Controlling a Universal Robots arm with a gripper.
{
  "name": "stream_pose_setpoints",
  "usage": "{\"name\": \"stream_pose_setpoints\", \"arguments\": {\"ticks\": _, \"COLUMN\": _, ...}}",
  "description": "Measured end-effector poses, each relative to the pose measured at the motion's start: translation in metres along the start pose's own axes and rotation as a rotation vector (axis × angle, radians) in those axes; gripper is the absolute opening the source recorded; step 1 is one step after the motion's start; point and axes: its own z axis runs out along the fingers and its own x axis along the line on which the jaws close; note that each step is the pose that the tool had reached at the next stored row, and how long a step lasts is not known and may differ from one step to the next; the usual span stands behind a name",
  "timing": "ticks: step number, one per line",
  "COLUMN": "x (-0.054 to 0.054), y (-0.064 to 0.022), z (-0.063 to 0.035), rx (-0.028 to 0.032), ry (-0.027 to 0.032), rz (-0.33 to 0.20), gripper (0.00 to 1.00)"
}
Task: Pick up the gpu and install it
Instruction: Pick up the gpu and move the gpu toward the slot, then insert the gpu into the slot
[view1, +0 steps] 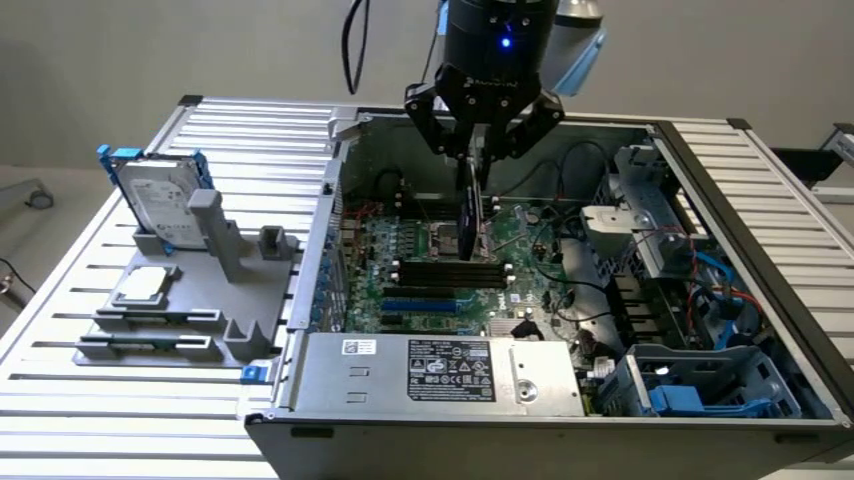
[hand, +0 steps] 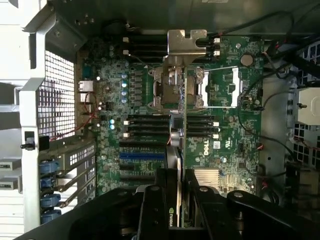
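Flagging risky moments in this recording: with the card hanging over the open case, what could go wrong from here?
1. The gripper holds the thin green-and-black gpu card by its upper edge alone, so it might tilt or slip.
2. It hangs edge-down close over the green motherboard by the long black memory slots; a misaligned descent could strike them.

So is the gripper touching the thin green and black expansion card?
Touching: the wrist view shows the gripper clamped on both faces of the thin green-and-black gpu, no gap.
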Motion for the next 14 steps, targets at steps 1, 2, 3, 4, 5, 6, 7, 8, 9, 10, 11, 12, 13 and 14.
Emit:
{"name": "stream_pose_setpoints", "arguments": {"ticks": 1, "x": 0.0000, "y": 0.0000, "z": 0.0000, "rx": 0.0000, "ry": 0.0000, "rz": 0.000, "gripper": 0.26}}
{"name": "stream_pose_setpoints", "arguments": {"ticks": 2, "x": 0.0000, "y": 0.0000, "z": 0.0000, "rx": 0.0000, "ry": 0.0000, "rz": 0.000, "gripper": 0.26}}
{"name": "stream_pose_setpoints", "arguments": {"ticks": 3, "x": 0.0000, "y": 0.0000, "z": 0.0000, "rx": 0.0000, "ry": 0.0000, "rz": 0.000, "gripper": 0.26}}
{"name": "stream_pose_setpoints", "arguments": {"ticks": 4, "x": 0.0000, "y": 0.0000, "z": 0.0000, "rx": 0.0000, "ry": 0.0000, "rz": 0.000, "gripper": 0.26}}
{"name": "stream_pose_setpoints", "arguments": {"ticks": 5, "x": 0.0000, "y": 0.0000, "z": 0.0000, "rx": 0.0001, "ry": 0.0001, "rz": 0.000, "gripper": 0.26}}
{"name": "stream_pose_setpoints", "arguments": {"ticks": 6, "x": 0.0000, "y": 0.0000, "z": 0.0000, "rx": 0.0001, "ry": 0.0000, "rz": 0.000, "gripper": 0.26}}
{"name": "stream_pose_setpoints", "arguments": {"ticks": 7, "x": 0.0000, "y": 0.0000, "z": 0.0000, "rx": 0.0001, "ry": 0.0001, "rz": 0.000, "gripper": 0.26}}
{"name": "stream_pose_setpoints", "arguments": {"ticks": 8, "x": 0.0000, "y": 0.0000, "z": 0.0000, "rx": 0.0001, "ry": 0.0001, "rz": 0.000, "gripper": 0.26}}
{"name": "stream_pose_setpoints", "arguments": {"ticks": 9, "x": 0.0000, "y": 0.0000, "z": 0.0000, "rx": 0.0001, "ry": 0.0000, "rz": 0.000, "gripper": 0.26}}
{"name": "stream_pose_setpoints", "arguments": {"ticks": 10, "x": 0.0000, "y": 0.0000, "z": 0.0000, "rx": 0.0001, "ry": 0.0000, "rz": 0.000, "gripper": 0.26}}
{"name": "stream_pose_setpoints", "arguments": {"ticks": 11, "x": 0.0000, "y": 0.0000, "z": 0.0000, "rx": 0.0001, "ry": 0.0001, "rz": 0.000, "gripper": 0.26}}
{"name": "stream_pose_setpoints", "arguments": {"ticks": 12, "x": 0.0000, "y": 0.0000, "z": 0.0000, "rx": 0.0001, "ry": 0.0001, "rz": 0.000, "gripper": 0.26}}
{"name": "stream_pose_setpoints", "arguments": {"ticks": 13, "x": 0.0000, "y": 0.0000, "z": 0.0000, "rx": 0.0001, "ry": 0.0000, "rz": 0.000, "gripper": 0.26}}
{"name": "stream_pose_setpoints", "arguments": {"ticks": 14, "x": 0.0000, "y": 0.0000, "z": 0.0000, "rx": 0.0001, "ry": 0.0001, "rz": 0.000, "gripper": 0.26}}
